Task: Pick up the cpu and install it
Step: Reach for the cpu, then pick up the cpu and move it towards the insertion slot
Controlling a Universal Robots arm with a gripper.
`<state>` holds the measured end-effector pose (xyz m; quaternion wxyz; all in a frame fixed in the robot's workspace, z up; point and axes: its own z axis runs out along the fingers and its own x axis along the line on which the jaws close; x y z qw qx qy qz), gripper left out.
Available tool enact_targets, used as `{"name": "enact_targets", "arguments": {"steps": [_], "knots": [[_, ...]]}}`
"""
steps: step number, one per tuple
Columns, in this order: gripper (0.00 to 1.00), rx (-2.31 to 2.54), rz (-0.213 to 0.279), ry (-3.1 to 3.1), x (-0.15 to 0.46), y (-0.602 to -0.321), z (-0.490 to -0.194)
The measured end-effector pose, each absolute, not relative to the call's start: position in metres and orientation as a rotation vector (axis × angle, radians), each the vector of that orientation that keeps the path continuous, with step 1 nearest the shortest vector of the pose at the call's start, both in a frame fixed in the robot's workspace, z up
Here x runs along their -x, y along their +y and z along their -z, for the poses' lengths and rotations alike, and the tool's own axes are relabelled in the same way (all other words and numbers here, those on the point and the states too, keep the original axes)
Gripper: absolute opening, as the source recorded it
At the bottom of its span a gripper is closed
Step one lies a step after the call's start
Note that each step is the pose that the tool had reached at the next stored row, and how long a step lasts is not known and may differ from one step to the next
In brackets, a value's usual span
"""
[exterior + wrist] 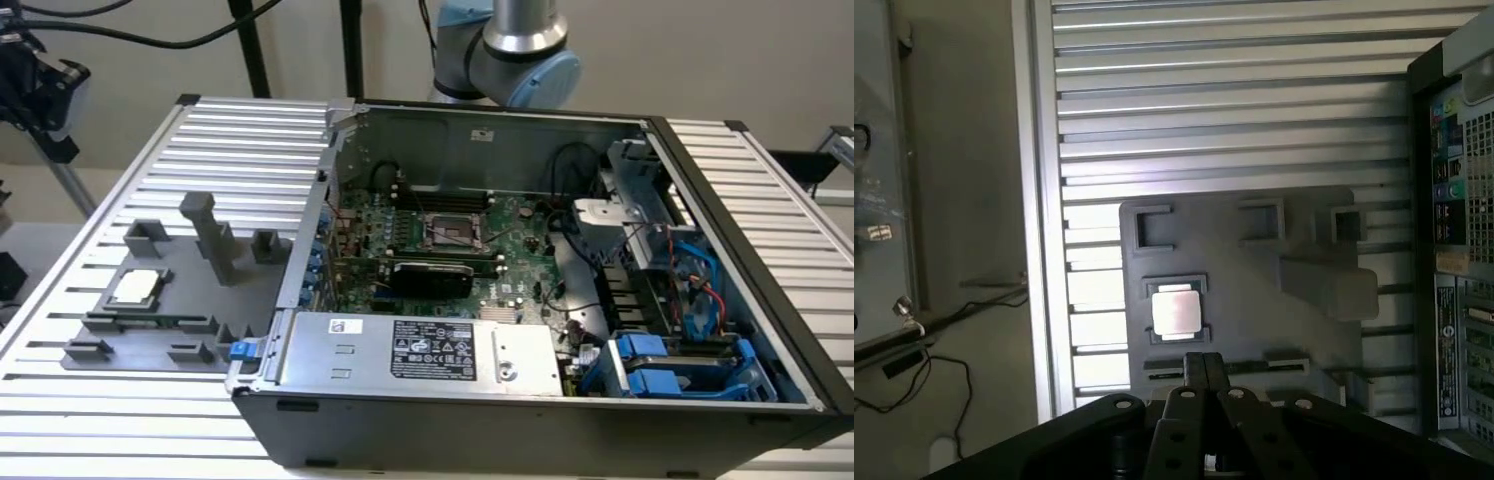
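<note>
The cpu (138, 288) lies flat in a recess of the grey holder plate (187, 305) on the ribbed worktop (254, 130), at the exterior view's left of the open computer case (534, 430). The end effector (1204, 362) hangs above that plate, near the cpu, fingers pressed together and holding nothing.

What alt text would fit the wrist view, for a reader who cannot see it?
The shut gripper hangs empty near the cpu, which lies in a pocket of a grey holder plate. The plate rests on a slatted table beside a computer case.
</note>
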<state>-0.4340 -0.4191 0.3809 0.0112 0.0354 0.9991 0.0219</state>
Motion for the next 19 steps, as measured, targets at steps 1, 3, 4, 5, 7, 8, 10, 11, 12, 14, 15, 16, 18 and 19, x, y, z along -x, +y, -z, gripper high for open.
{"name": "enact_targets", "arguments": {"steps": [1,3,4,5,7,8,10,11,12,14,15,16,18,19], "knots": [[0.11,-0.111,-0.068,3.117,0.4341,-0.4191,-0.3810],[0.11,-0.110,-0.068,3.117,0.4341,-0.4191,-0.3809],[0.11,-0.110,-0.068,3.117,0.4341,-0.4191,-0.3809],[0.11,-0.111,-0.068,3.117,0.4341,-0.4191,-0.3810],[0.11,-0.111,-0.068,3.117,0.4341,-0.4190,-0.3809],[0.11,-0.111,-0.068,3.117,0.4341,-0.4190,-0.3809],[0.11,-0.111,-0.069,3.116,0.4341,-0.4190,-0.3809],[0.11,-0.111,-0.068,3.117,0.4341,-0.4190,-0.3810],[0.11,-0.111,-0.068,3.117,0.4341,-0.4191,-0.3809],[0.11,-0.111,-0.068,3.117,0.4341,-0.4190,-0.3810],[0.12,-0.111,-0.069,3.117,0.4341,-0.4191,-0.3809],[0.17,-0.111,-0.068,3.117,0.4341,-0.4190,-0.3810],[0.24,-0.111,-0.068,3.117,0.4341,-0.4190,-0.3810],[0.30,-0.111,-0.069,3.116,0.4341,-0.4191,-0.3809]]}}
